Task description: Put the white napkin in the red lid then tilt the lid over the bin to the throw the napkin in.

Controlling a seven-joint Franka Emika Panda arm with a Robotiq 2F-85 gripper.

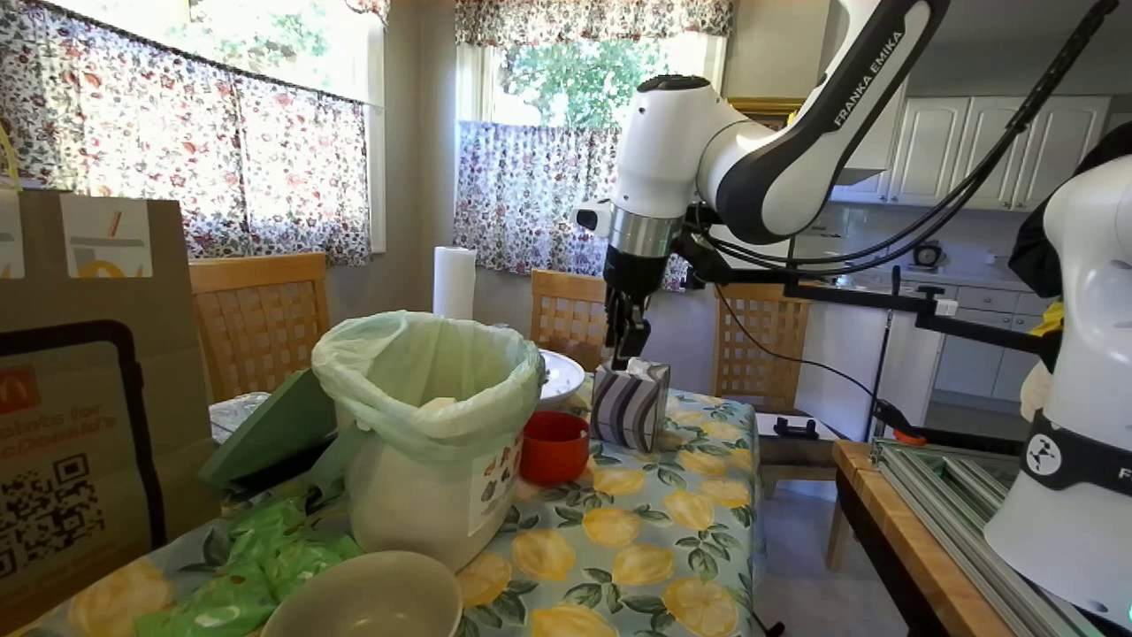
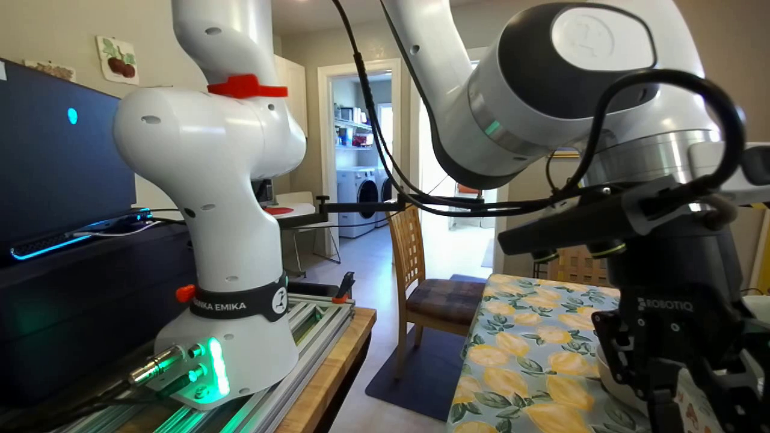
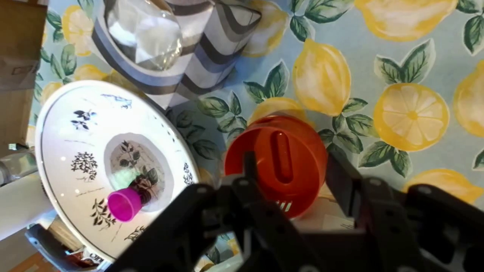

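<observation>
red lid (image 1: 554,456), cream bin (image 1: 411,504), pale green liner (image 1: 398,358), grey-striped box (image 1: 626,411), lemon-print tablecloth (image 1: 610,495)

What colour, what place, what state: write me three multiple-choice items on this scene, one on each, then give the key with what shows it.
Item 1: What colour is the bag lining the bin?
A) black; B) light green; C) red

Item 2: Where does the red lid stand?
A) inside the bin; B) under the bin; C) on the lemon-print tablecloth

Item 3: How does the gripper stand?
A) open; B) shut tight; C) clamped on the bin

Key:
1 B: in an exterior view, the bag folded over the rim is light green.
2 C: the same view shows it on the tablecloth, outside the bin.
3 A: the wrist view shows its fingers apart, with nothing visibly gripped.
</observation>
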